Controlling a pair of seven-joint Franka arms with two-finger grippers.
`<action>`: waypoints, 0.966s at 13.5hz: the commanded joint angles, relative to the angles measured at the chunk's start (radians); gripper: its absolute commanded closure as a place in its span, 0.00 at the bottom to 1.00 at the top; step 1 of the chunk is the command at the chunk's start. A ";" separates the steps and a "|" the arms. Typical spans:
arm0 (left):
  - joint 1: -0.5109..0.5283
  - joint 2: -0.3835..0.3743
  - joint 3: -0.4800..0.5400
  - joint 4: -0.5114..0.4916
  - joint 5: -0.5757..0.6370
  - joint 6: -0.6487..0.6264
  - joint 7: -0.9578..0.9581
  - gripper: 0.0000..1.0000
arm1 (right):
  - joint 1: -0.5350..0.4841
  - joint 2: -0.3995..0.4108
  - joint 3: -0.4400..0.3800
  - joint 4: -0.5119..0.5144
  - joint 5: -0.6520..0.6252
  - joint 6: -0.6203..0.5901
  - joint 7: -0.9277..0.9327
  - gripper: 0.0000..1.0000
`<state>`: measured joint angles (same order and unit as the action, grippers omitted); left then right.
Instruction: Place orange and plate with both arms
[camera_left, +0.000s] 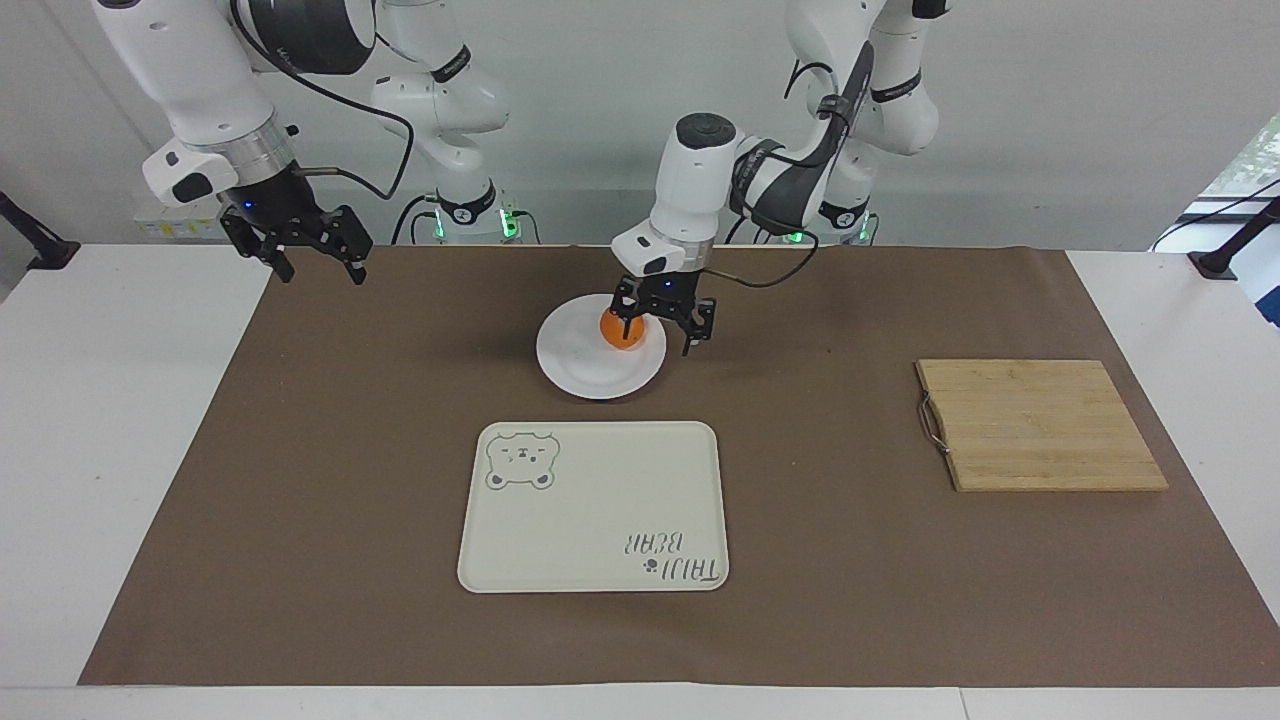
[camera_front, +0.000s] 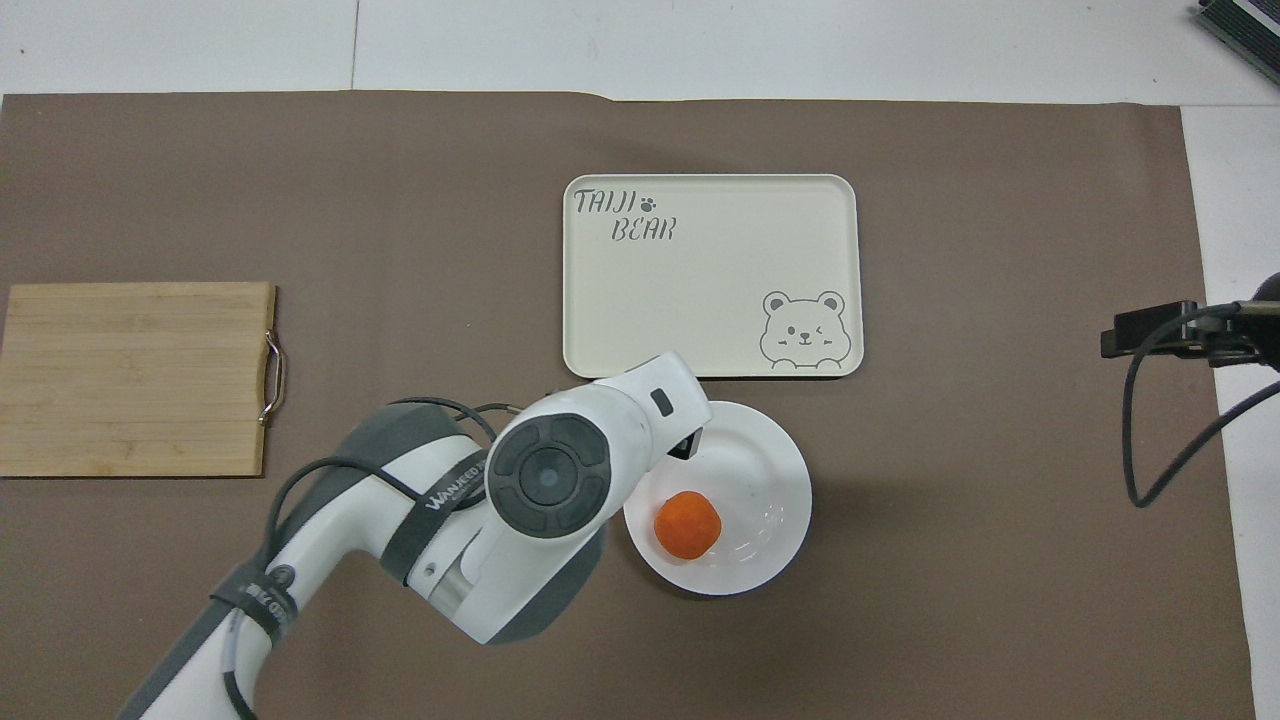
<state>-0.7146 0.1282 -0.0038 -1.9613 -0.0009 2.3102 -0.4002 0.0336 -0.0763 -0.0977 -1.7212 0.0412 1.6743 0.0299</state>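
A: Where is the orange (camera_left: 622, 331)?

B: On the white plate (camera_left: 585, 372), toward the side nearer the robots. The plate lies on the brown mat, just nearer the robots than the bear tray (camera_left: 592, 507).

A: And the grippers?

B: The left gripper (camera_left: 665, 322) hangs over the plate's edge, fingers apart, holding nothing. The right gripper (camera_left: 305, 250) waits over its end of the table, also spread and empty.

A: Next?

B: Probably moving the plate. Grip its rim firmly and keep it level, or the orange rolls off.
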 joint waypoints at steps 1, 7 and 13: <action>0.114 -0.091 -0.010 -0.014 -0.005 -0.099 0.127 0.00 | -0.001 0.000 0.003 0.008 -0.012 -0.010 -0.011 0.00; 0.367 -0.173 -0.008 0.011 0.002 -0.238 0.409 0.00 | -0.001 0.000 0.003 0.008 -0.012 -0.010 -0.011 0.00; 0.567 -0.167 -0.007 0.267 0.005 -0.532 0.613 0.00 | -0.001 0.000 0.003 0.008 -0.012 -0.011 -0.013 0.00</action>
<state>-0.2010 -0.0438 0.0015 -1.7933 0.0000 1.8848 0.1584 0.0336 -0.0763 -0.0977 -1.7212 0.0412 1.6743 0.0299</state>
